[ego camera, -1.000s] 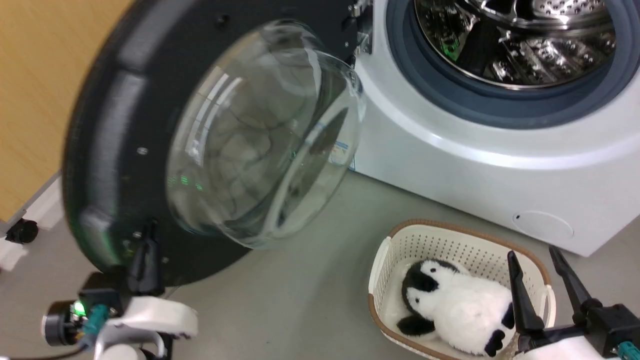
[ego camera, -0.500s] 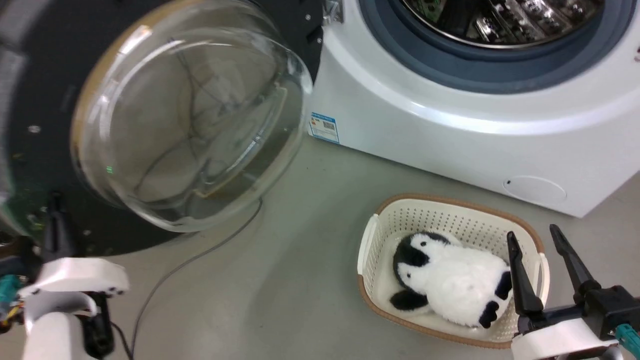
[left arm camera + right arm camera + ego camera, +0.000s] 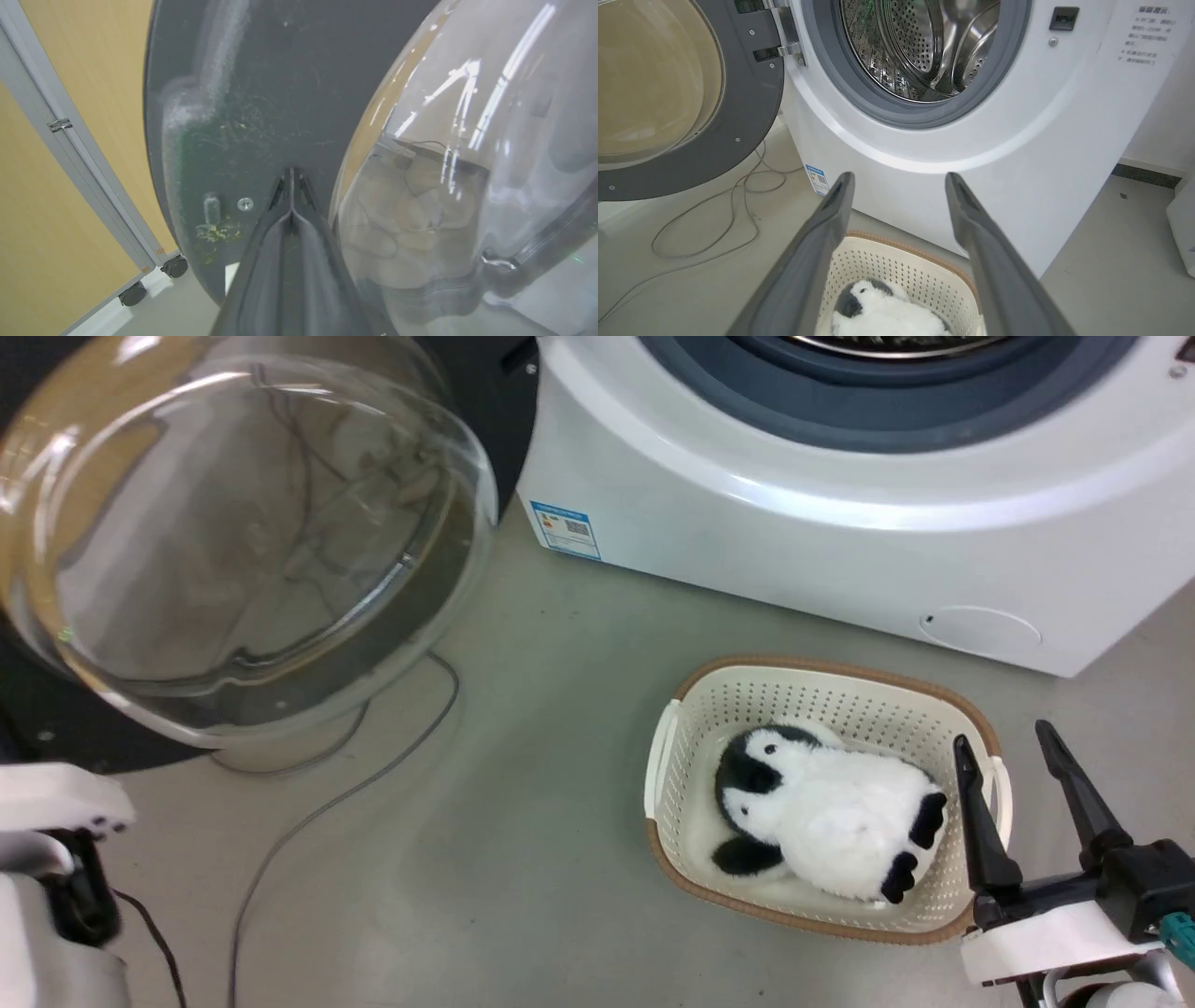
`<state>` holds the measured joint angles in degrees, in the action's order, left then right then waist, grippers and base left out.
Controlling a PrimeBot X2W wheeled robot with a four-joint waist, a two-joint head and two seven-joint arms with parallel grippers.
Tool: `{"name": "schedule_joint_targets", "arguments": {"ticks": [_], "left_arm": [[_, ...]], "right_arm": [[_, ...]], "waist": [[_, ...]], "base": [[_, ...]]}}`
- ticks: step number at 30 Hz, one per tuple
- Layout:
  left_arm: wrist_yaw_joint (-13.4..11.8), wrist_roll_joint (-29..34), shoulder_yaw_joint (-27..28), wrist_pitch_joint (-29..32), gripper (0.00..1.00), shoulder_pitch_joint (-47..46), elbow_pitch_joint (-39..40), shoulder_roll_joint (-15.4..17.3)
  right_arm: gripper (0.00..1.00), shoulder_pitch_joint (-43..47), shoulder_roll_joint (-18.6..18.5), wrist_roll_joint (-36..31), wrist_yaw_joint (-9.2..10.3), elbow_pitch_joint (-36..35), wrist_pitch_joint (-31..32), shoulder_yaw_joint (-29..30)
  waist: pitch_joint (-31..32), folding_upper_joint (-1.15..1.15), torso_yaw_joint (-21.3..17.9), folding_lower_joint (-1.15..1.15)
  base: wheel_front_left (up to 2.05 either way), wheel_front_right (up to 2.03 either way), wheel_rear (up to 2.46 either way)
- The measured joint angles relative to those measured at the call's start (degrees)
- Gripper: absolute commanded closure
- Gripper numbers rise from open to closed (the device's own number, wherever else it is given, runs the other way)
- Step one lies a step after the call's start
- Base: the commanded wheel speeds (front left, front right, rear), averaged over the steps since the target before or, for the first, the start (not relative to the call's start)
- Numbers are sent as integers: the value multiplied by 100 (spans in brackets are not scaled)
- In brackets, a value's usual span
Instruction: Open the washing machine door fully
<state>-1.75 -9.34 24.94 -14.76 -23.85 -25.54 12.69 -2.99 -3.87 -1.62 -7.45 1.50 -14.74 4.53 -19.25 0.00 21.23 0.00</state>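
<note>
One washing machine door, swung wide at the left of the washing machine, is best pushed steadily at its dark inner rim by the left claw, closed tight and empty; right claw spread wide, nothing held.

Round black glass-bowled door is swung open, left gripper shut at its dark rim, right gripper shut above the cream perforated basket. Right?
No: the right gripper is open, dark fingers spread above the cream perforated basket, as the right wrist view shows.
</note>
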Motion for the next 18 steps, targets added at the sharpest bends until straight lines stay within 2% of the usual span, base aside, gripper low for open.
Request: {"name": "schedule_joint_targets", "arguments": {"ticks": [12,18], "left_arm": [[93,63,321,0,100,-503,-738,348],[193,151,364,0,100,-532,-801,358]], "right_arm": [[0,-14,-51,-1,0,-8,0,100],[0,-12,-47,-3,1,-7,0,165]], "waist": [[-118,0,-160,0],[-35,0,-164,0]], "base": [[0,0,0],[0,0,0]]}}
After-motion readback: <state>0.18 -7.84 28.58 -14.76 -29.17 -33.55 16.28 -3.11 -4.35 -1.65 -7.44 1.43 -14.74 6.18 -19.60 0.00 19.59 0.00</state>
